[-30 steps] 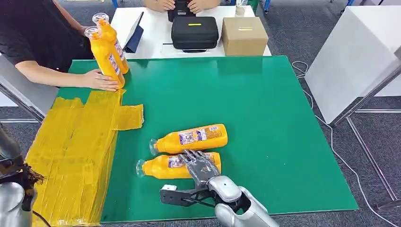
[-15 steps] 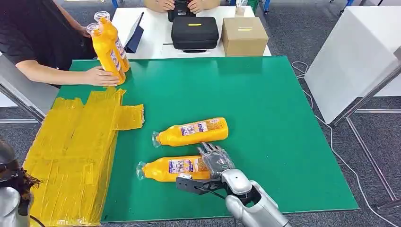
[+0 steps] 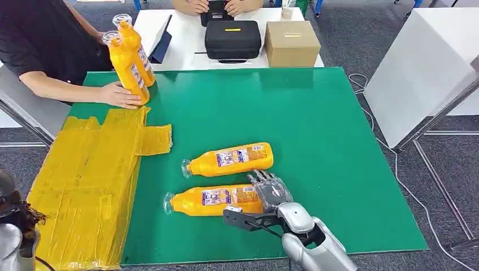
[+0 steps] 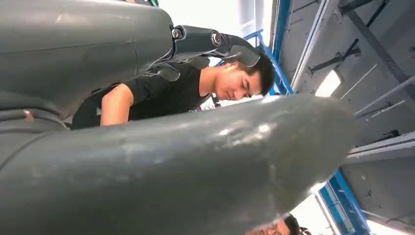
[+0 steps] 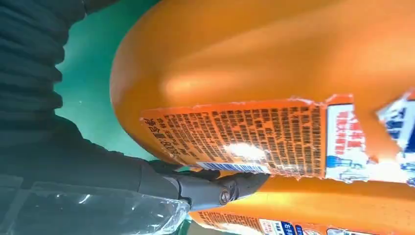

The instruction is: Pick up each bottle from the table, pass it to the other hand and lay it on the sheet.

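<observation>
Now to close the right hand (image 3: 271, 191), fingers draped over the base of the near bottle (image 3: 214, 200) lying on the green table (image 3: 339, 141), firmly before lifting. Left hand (image 4: 147, 166): cannot tell.

Open green mat right of the near bottle (image 3: 214, 199)

Your right hand (image 3: 271, 191) sits at that bottle's base; a second bottle (image 3: 229, 159) lies just beyond it, and a person's hand (image 3: 120, 94) with two upright bottles (image 3: 129, 63) blocks the far-left corner.
</observation>
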